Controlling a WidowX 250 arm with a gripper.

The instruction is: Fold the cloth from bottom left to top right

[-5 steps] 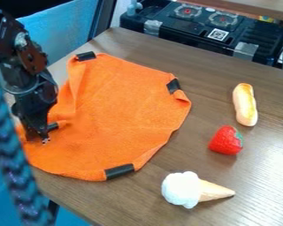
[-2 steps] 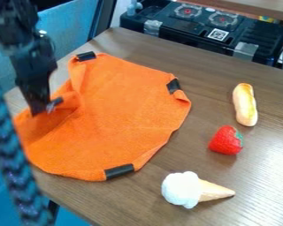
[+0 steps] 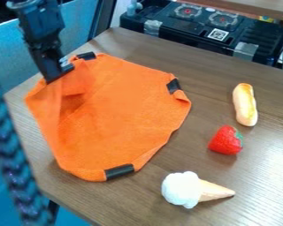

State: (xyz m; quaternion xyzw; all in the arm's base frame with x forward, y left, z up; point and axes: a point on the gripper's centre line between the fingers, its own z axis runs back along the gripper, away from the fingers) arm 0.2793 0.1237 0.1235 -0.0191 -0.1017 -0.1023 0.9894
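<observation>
Orange cloth [image 3: 129, 106], 1 edge pinched in jaws.

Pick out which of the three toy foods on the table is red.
The strawberry, between the bread and the ice cream cone; it alone is red, with a green leafy top.

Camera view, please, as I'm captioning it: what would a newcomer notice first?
The orange cloth, spread over the wooden table, with the black gripper pinching its raised left edge. Next, a red strawberry to the cloth's right, below a bread roll and above a toy ice cream cone.
</observation>
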